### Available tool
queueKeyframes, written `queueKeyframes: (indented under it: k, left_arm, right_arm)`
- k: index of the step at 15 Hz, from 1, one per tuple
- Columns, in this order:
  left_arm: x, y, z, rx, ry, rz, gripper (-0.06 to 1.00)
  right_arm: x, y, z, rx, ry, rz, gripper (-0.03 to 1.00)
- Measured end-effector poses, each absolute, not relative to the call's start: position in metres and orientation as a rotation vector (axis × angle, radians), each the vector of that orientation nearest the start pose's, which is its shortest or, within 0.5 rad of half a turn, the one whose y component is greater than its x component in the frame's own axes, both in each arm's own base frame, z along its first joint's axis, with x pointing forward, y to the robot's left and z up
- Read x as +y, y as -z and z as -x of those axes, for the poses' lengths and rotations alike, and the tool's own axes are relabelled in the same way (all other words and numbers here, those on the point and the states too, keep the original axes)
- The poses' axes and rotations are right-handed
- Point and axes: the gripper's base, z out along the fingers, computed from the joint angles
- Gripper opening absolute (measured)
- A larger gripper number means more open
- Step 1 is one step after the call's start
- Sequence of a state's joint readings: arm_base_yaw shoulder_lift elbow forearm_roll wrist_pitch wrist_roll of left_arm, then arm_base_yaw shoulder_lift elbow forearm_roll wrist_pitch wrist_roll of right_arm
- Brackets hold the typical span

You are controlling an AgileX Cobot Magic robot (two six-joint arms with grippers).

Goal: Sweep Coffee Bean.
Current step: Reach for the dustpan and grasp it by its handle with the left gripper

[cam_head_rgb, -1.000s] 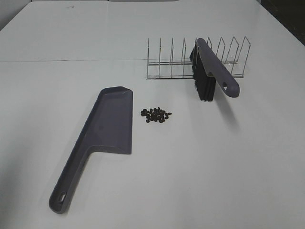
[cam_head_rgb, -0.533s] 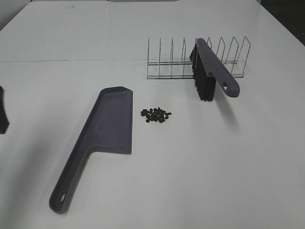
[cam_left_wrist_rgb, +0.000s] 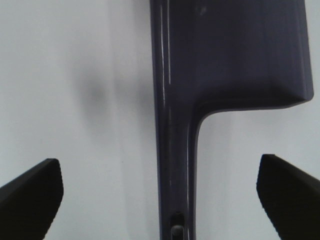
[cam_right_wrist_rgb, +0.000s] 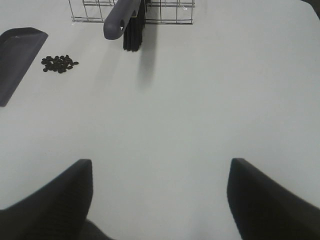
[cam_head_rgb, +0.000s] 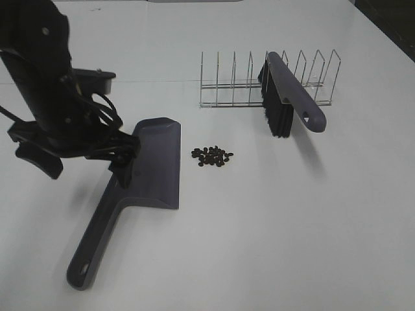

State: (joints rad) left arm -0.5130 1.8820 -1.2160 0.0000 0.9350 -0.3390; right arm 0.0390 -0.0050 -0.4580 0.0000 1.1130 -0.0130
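The coffee bean cluster lies loose on the white bench, just beside the long edge of the dark dustpan and well in front of the wire rack. The beans are probably light, hard and quick to roll, so no gripper should pinch them. They are better pushed with the brush, which leans in the rack with its handle toward the bench front, and that handle looks like the place to take hold. The left gripper hovers over the dustpan's handle with its jaws spread wide on either side, grasping nothing. The right gripper is also released, with bare bench between its fingers, well apart from the brush.
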Motion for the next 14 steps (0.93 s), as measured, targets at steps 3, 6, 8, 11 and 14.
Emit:
queueKeyframes:
  k: [3, 6, 8, 11, 14]
  left_arm:
    - [-0.18, -0.129, -0.305, 3.18, -0.029, -0.282, 0.95]
    - [-0.182, -0.113, -0.308, 3.189, -0.035, -0.281, 0.95]
    - [-0.185, -0.104, -0.311, 3.182, -0.014, -0.295, 0.95]
    - [-0.187, -0.096, -0.311, 3.193, 0.006, -0.308, 0.92]
    - [-0.189, -0.094, -0.313, 3.18, 0.031, -0.296, 0.66]
  right_arm:
    - [0.0, -0.261, 0.003, 2.133, -0.015, 0.055, 0.62]
    - [0.0, -0.261, 0.003, 2.133, -0.015, 0.055, 0.62]
    - [0.0, -0.261, 0.003, 2.133, -0.015, 0.055, 0.62]
    - [0.0, -0.261, 0.003, 2.133, -0.015, 0.055, 0.62]
    - [0.0, -0.261, 0.003, 2.133, -0.015, 0.055, 0.62]
